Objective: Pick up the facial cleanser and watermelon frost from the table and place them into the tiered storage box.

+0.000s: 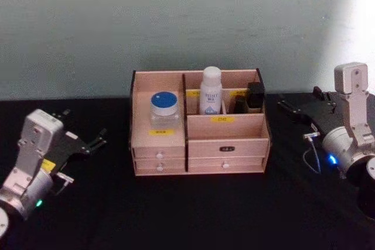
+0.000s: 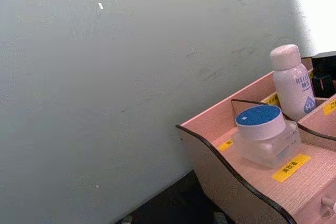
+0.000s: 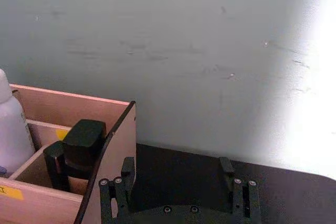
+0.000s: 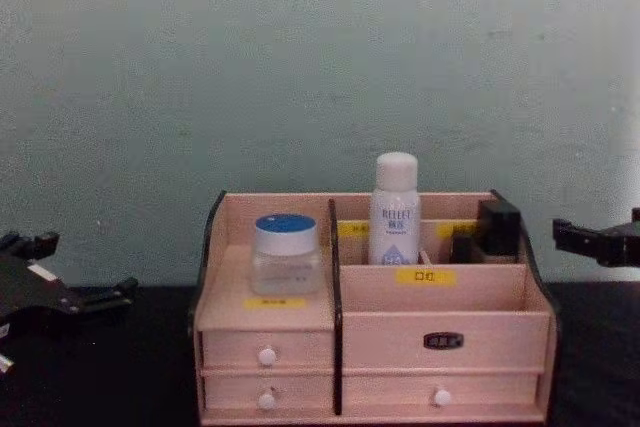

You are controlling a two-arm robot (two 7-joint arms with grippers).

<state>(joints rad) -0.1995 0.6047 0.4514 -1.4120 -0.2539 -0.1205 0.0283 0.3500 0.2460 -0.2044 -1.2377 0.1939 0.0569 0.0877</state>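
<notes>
The tiered storage box [image 1: 228, 147] stands at the table's middle, a light wooden organiser with drawers. The watermelon frost [image 1: 164, 108], a squat jar with a blue lid, sits in its left compartment [image 2: 261, 129] [image 4: 285, 252]. The facial cleanser [image 1: 211, 91], a tall white bottle, stands upright in a rear compartment [image 2: 292, 83] [image 4: 395, 209]. My left gripper [image 1: 82, 127] [image 4: 85, 267] is open and empty above the table left of the box. My right gripper [image 3: 178, 182] [image 1: 299, 103] is open and empty to the right of the box.
A black boxy item [image 1: 253, 96] [image 3: 79, 148] stands in the box's rear right compartment. The table [image 1: 193, 209] is covered in black cloth. A pale wall [image 1: 187, 21] rises close behind the box.
</notes>
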